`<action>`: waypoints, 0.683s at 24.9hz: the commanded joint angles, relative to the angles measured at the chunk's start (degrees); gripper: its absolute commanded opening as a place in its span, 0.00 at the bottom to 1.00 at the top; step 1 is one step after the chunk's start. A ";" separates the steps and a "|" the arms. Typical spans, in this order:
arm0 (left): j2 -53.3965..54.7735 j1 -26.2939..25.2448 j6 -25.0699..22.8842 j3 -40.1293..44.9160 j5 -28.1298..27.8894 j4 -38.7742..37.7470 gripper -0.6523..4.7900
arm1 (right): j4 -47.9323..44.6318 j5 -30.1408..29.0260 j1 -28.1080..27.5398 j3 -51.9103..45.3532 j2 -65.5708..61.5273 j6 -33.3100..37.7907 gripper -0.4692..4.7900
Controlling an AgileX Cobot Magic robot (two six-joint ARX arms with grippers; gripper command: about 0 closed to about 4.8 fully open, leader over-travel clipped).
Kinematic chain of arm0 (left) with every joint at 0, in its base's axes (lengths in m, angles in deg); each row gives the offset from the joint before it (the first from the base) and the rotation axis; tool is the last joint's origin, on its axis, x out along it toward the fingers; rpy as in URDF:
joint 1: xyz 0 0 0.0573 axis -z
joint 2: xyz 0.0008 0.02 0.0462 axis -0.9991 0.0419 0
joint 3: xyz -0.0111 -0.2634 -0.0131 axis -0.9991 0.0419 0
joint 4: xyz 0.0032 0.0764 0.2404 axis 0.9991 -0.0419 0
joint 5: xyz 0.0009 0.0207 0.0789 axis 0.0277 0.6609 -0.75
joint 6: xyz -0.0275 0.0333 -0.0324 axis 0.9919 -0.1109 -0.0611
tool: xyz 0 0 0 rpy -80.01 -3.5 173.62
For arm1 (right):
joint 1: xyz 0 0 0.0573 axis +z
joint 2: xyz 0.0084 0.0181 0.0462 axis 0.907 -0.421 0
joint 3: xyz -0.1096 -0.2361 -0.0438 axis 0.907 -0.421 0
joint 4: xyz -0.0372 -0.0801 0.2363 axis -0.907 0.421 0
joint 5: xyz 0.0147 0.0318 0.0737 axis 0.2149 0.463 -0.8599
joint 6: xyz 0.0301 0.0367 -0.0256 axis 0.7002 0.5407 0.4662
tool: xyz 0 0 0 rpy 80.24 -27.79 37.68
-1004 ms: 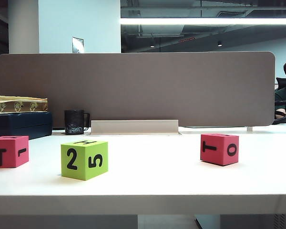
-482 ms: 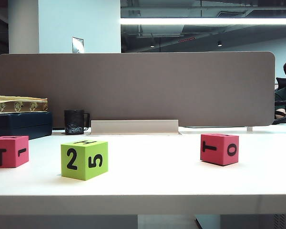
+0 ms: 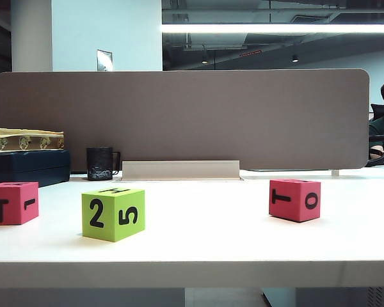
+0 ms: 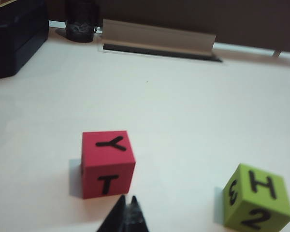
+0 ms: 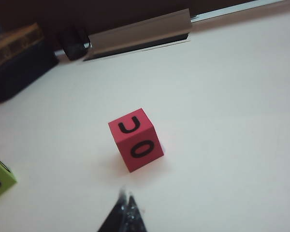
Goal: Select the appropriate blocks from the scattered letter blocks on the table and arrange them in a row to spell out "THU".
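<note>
Three blocks stand apart on the white table (image 3: 198,243). At the far left is a pinkish-red block (image 3: 11,203) (image 4: 107,163) showing T, 1 and Y. A lime green block (image 3: 113,213) (image 4: 257,196) (image 5: 0,176) shows 2, 5 and H. On the right sits another pinkish-red block (image 3: 295,199) (image 5: 135,139) with T, O and U. My left gripper (image 4: 128,198) is shut and empty, just short of the T block. My right gripper (image 5: 126,195) is shut and empty, a little short of the U block. Neither arm shows in the exterior view.
A beige divider panel (image 3: 179,118) with a pale base rail (image 3: 180,170) closes the back of the table. A black mug (image 3: 101,163) (image 4: 81,21) stands in front of it at the left, beside a dark box (image 3: 27,167) with a yellow item on top. A person sits at far right.
</note>
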 commanded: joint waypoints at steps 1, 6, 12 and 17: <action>0.02 -0.02 7.37 -0.26 0.90 5.55 0.11 | -1.27 -0.37 0.00 0.57 0.70 4.81 0.08; 0.02 -0.02 10.49 -2.19 1.81 5.35 0.11 | -1.25 -0.50 0.00 4.70 0.68 4.83 0.08; 0.04 -0.02 10.51 -7.13 1.81 -2.45 0.11 | -0.81 -0.46 -0.02 11.80 0.31 4.70 0.08; 2.45 -0.04 10.49 -16.02 1.79 -6.03 0.11 | 0.59 -0.52 0.00 21.00 -6.14 4.72 0.08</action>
